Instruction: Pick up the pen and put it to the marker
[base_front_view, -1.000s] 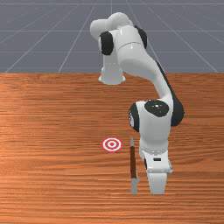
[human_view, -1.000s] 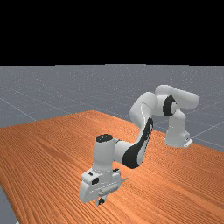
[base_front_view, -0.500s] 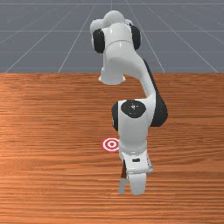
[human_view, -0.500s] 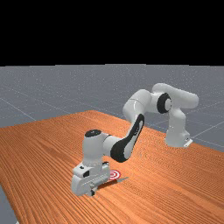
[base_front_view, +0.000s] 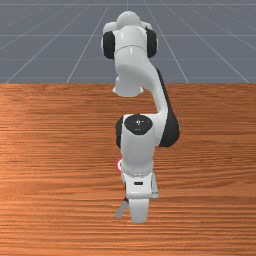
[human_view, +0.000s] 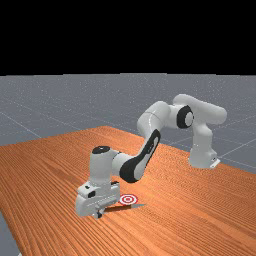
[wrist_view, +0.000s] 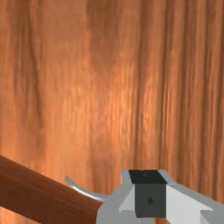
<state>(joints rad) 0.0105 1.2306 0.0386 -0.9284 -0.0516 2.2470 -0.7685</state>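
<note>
Near the ringed marker (human_view: 128, 199), a brown pen (human_view: 119, 207) tapers to grey.

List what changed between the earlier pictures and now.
The white pincer moved toward the front view's left. The brown pen with grey ends swung, its blunt end going the same way, its tip barely shifting. A grip can't be confirmed. The round red-white target stayed put.

Bright light, soft sheen on the table (wrist_view: 120, 109) (palest mid-view).
</note>
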